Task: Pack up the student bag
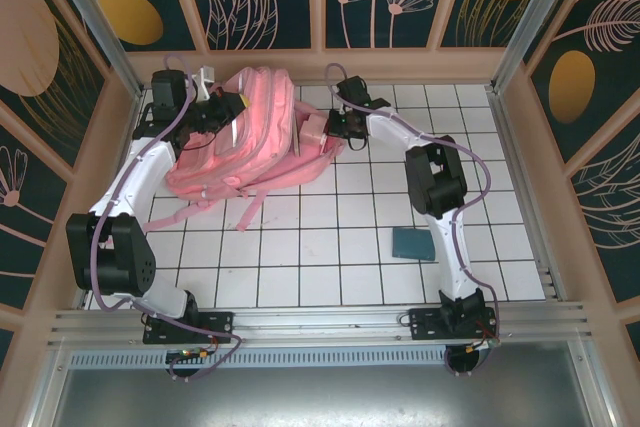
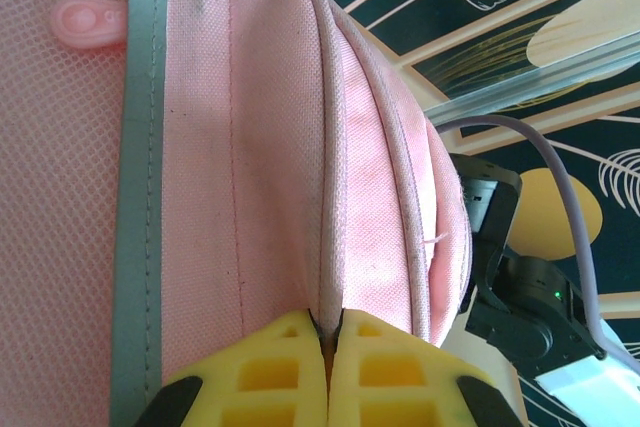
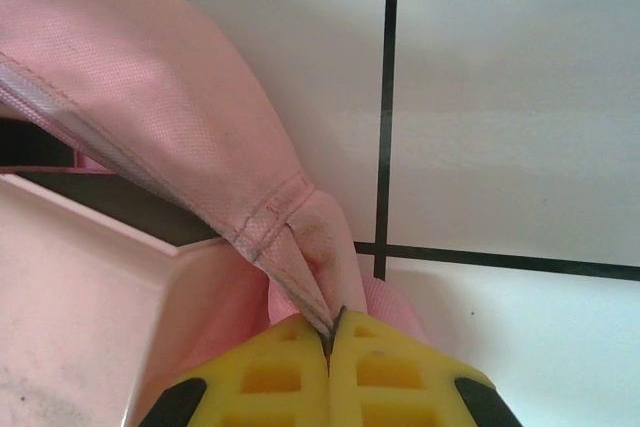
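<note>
The bag (image 1: 255,132) lies at the far left of the table (image 1: 330,257), its straps (image 1: 245,209) trailing toward the near side.

The left gripper (image 1: 228,107) sits on the bag's far left part. In the left wrist view its yellow fingers (image 2: 270,367) meet, with a raised seam of the bag (image 2: 250,147) pinched between the tips of the gripper (image 2: 326,332). A grey strip (image 2: 140,197) runs down the fabric to the left of that seam, and a pink zip pull (image 2: 85,22) lies beyond it on mesh.

The right gripper (image 1: 335,127) is at the bag's right edge. In the right wrist view its jaws are pressed together on a stitched fold of the bag's pink cloth (image 3: 150,97), right at the tips of the gripper (image 3: 330,332), just above the tiles. A pale pink box (image 3: 80,277) sits to the left of the fold, touching the cloth; from above it (image 1: 314,130) shows at the bag's right side.

A flat teal piece (image 1: 412,243) lies on the near right tiles, just beside the right arm and well apart from the bag.
</note>
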